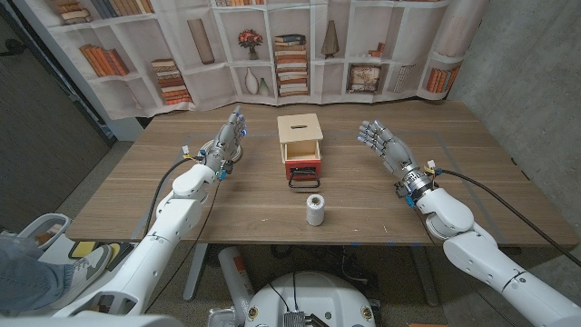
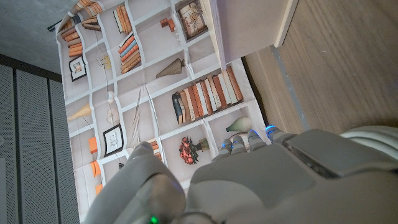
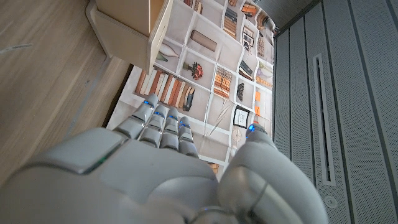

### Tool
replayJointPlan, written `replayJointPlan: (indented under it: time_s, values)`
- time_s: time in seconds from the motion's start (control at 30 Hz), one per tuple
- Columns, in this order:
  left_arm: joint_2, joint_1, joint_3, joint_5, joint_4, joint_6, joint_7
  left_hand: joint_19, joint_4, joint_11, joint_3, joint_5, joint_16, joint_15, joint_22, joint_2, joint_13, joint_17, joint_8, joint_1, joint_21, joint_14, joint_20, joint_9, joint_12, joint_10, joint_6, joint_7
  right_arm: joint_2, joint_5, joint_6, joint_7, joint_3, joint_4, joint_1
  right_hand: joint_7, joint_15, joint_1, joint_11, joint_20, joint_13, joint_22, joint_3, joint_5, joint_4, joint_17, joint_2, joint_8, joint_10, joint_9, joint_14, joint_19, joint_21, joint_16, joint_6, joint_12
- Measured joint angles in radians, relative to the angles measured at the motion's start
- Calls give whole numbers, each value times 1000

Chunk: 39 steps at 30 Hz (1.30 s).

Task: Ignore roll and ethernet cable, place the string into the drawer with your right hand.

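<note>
Tabletop string (image 1: 315,210) left of right hand (image 1: 383,145)

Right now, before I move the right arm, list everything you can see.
drawer box: one, light wood with a red front and black handle, table middle
roll: one, white, upright, nearer the robot than the drawer box
table: one, brown wood
bookshelf backdrop: one, printed, behind the table
person's leg: one, blue jeans, off the table's left near corner
left robot hand: one, grey, empty, left of the box
right robot hand: one, grey, empty, fingers spread, right of the box
</note>
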Motion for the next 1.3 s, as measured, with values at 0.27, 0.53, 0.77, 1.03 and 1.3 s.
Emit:
replayJointPlan:
  time_s: [0.27, 0.53, 0.77, 1.03, 1.3]
  values:
    - [0, 0, 0, -1, 0, -3, -2, 0, -3, 0, -3, 0, 0, 0, 0, 0, 0, 0, 0, 0, 0, 0, 0, 0, 0, 0, 0, 0, -3, -5, 14, 8, -6, -5, -14, 0, -5, 13, 0, 0, 0, 0, 3, 0, -8, 0, -2, 0, 0, 0, 5, 0, -1, 0, 0, 0]
    - [0, 0, 0, -4, 3, -6, -6, 0, -3, 0, -3, 7, 0, 0, 0, 0, 0, 0, 0, 0, 0, 0, 0, 0, 0, 0, 0, 0, -4, -23, 26, 9, -13, -11, -24, 0, -5, 18, 0, 0, 0, 0, 5, 0, -10, 0, 3, 0, 0, 0, 5, 0, -6, 0, 0, 0]
    - [0, -3, 0, -5, 11, -6, -9, 0, -3, 0, -3, 7, 0, 0, 0, 5, 0, 0, 0, 5, 0, 0, 0, 0, 0, 0, 0, 0, -9, -40, 37, 0, -15, -27, -41, 0, -11, 24, 0, 0, 0, 0, 3, 0, -16, 0, -2, 0, 0, 0, 11, 7, -6, 0, 0, 0]
    - [-1, -5, 2, -5, 13, -1, -12, 0, -5, 0, -5, 7, 0, 0, 0, 1, 0, 0, 0, 9, 0, 0, 0, 0, 0, 0, 0, 0, -16, -50, 48, -7, -15, -45, -63, 0, -11, 25, 0, 0, 0, 0, 5, 0, -22, 0, -3, 0, 0, 0, 11, 7, -6, 0, 0, 0]
    - [1, -4, 3, -3, 8, 3, -13, 0, -5, 0, -5, 7, 0, 0, 0, 5, 0, 0, 0, 13, 0, 0, 0, 0, 0, 0, 0, 0, -25, -60, 57, -10, -15, -63, -83, 0, -11, 36, 4, 0, 0, 0, 4, 0, -23, 0, -15, 0, 4, 0, 11, 7, -13, 0, 0, 0]
